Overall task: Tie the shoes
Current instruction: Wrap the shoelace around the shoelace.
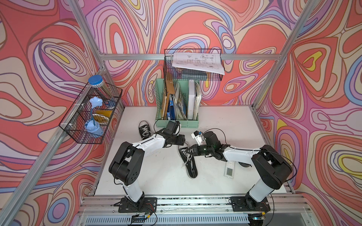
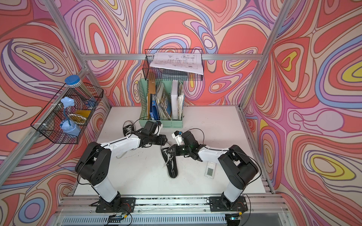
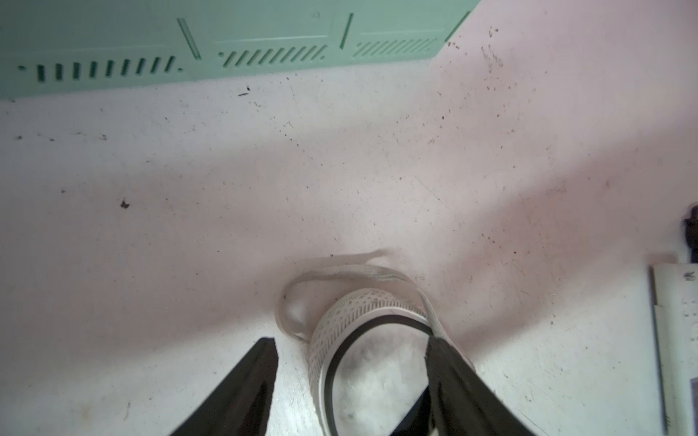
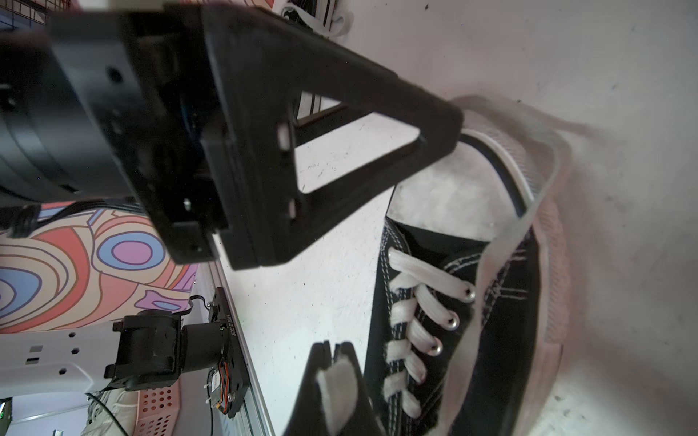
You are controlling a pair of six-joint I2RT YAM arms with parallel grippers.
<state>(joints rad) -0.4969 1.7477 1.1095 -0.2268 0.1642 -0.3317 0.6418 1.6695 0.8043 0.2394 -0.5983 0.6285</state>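
Observation:
One black shoe (image 1: 189,163) lies mid-table in both top views (image 2: 172,169), its toe pointing toward the back. My left gripper (image 3: 351,339) hangs over that toe (image 3: 349,317), open, one finger on each side. A white lace (image 3: 342,273) loops past the toe and runs along one of its fingers (image 3: 449,362). My right gripper (image 4: 333,345) is beside the eyelets, shut on a white lace end (image 4: 338,385). From above, the left gripper (image 1: 183,140) and the right gripper (image 1: 190,151) nearly meet. The other shoe (image 1: 144,130) sits at the back left, partly behind my left arm.
A green file organizer (image 1: 176,117) stands at the back, close behind the left gripper, with a wire basket holding paper (image 1: 194,64) above it. Another wire basket (image 1: 92,117) hangs on the left frame. A small white device (image 1: 228,169) lies under my right arm.

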